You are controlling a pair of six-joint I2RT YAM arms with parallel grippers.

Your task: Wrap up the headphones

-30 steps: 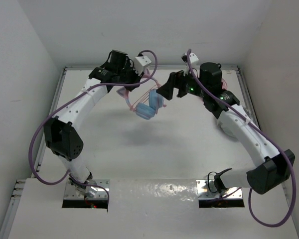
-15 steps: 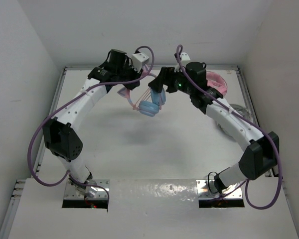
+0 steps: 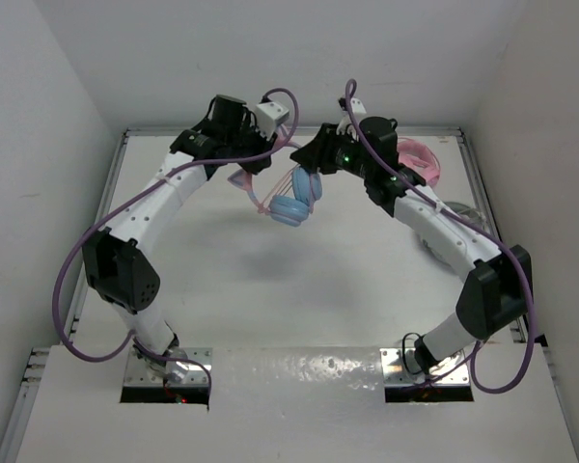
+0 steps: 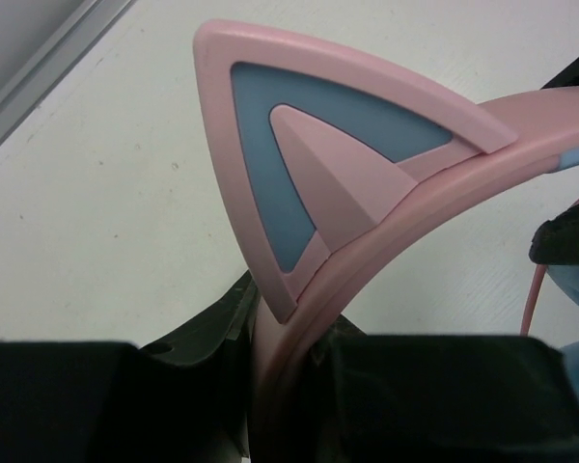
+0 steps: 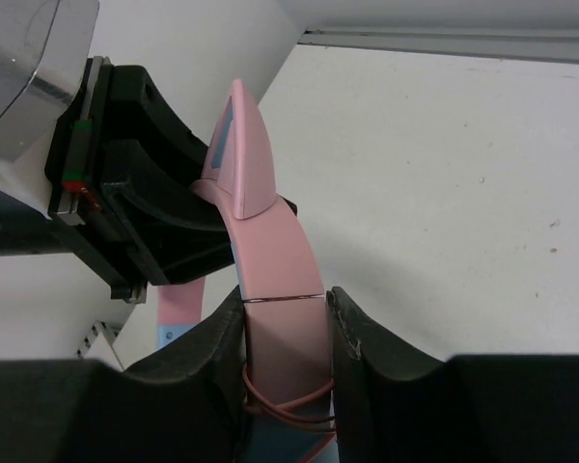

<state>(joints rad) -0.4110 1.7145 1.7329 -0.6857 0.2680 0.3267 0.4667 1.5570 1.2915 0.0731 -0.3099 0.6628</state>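
Observation:
The headphones [image 3: 291,204] hang in the air above the back of the table, light blue ear cups lowest, between my two grippers. My left gripper [image 3: 258,154] is shut on the pink headband [image 4: 386,227] just below a cat ear [image 4: 309,145]. My right gripper [image 3: 314,162] comes from the right and is shut on the headband [image 5: 275,260] further along, both fingers pressed to its sides. A few loops of the thin pink cable [image 5: 289,400] cross the band between the right fingers. The left gripper [image 5: 145,222] shows close behind the same cat ear.
A pink basket or bowl lies at the back right, partly behind the right arm. A pale rounded thing [image 3: 460,218] sits by the right wall, mostly hidden by that arm. Raised rails [image 3: 101,207] edge the white table.
My right gripper moved left up to the headphones and closed its open jaws on the headband. The ear cups swung a little. The left gripper kept its hold and place.

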